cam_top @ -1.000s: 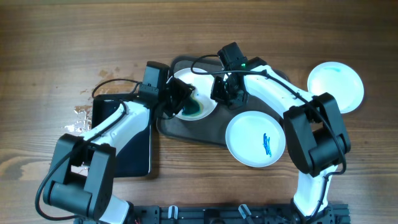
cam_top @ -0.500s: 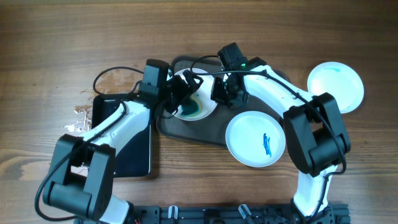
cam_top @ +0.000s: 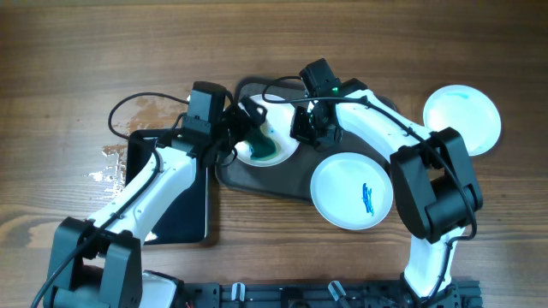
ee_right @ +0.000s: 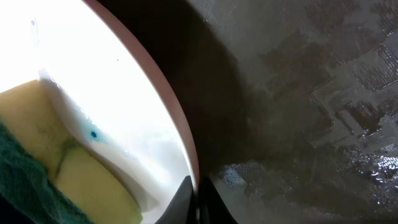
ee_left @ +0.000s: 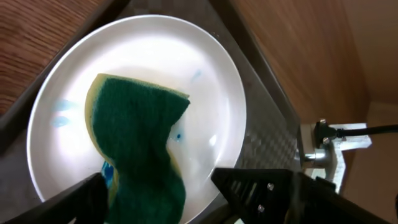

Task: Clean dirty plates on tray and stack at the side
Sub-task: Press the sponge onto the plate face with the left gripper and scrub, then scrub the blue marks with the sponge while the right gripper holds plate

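plates: two on tray (cam_top: 282, 175), one blue-marked (cam_top: 352, 191) | third (cam_top: 462, 118) apart

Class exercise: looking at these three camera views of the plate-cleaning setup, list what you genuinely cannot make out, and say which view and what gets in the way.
- Overhead: the left gripper and its arm cover part of the left plate on the tray.
- Left wrist: the green sponge hides whatever ink lies beneath it; its lower end is cut off by the frame edge.
- Right wrist: the plate's surface is glared white; the right gripper shows only its tips.

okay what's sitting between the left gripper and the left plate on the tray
A green-and-yellow sponge lies there, between the left gripper fingers and on the plate. The left wrist view shows it best.
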